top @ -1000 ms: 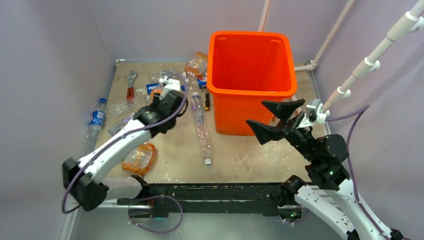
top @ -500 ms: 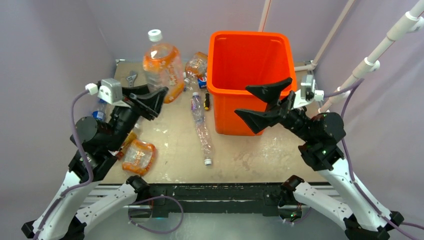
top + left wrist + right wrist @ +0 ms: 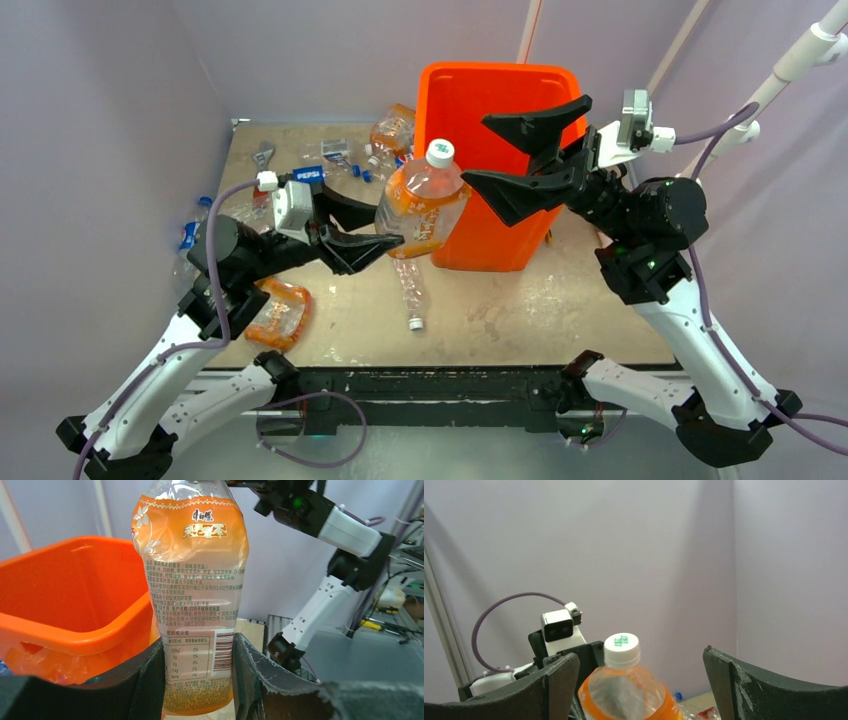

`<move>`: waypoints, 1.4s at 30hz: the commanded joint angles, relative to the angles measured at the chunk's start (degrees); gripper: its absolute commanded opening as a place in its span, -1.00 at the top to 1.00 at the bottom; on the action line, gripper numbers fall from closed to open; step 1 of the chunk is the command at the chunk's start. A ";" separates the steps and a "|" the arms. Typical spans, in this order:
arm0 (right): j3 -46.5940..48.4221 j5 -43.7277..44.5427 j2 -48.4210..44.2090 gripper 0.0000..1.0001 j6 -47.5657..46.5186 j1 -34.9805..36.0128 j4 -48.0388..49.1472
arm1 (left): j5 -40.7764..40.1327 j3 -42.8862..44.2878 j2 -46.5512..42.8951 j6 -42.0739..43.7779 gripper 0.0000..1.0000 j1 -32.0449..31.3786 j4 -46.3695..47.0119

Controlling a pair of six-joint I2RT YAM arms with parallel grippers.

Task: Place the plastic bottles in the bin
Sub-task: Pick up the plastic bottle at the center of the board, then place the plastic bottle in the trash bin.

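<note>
Left hand point(image 3: 390, 228) clenched on lower body of orange-label bottle point(image 3: 425, 200); bottle upright, held above desk point(image 3: 500, 310). Right hand point(image 3: 478, 150) spread wide, empty, just beyond bottle's top. Bin point(image 3: 490, 68) directly behind. Below left hand, clear crushed bottle point(image 3: 408, 285) lying on desk.

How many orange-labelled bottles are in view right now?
3: held bottle in the left end effector; crushed bottle near-left; far bottle beside the bin. Arms may hide more.

Orange-label bottle point(image 3: 192, 595): cap cut off by the left wrist view's top edge; base cut off in the right wrist view. Bin point(image 3: 500, 70): interior partly hidden behind right gripper point(image 3: 473, 149).
</note>
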 commanded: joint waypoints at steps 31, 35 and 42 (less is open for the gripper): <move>12.83 -10.42 9.84 -0.17 1.66 1.61 -12.15 | 6.50 1.23 0.42 -1.77 0.74 -0.05 2.99; 13.39 -12.31 10.96 0.73 3.31 1.63 -11.44 | 5.68 1.23 0.31 -1.85 0.56 -0.04 2.63; 13.70 -7.04 7.58 1.00 1.85 1.63 -9.87 | -4.23 1.60 -2.99 -0.59 -0.89 -0.07 -1.18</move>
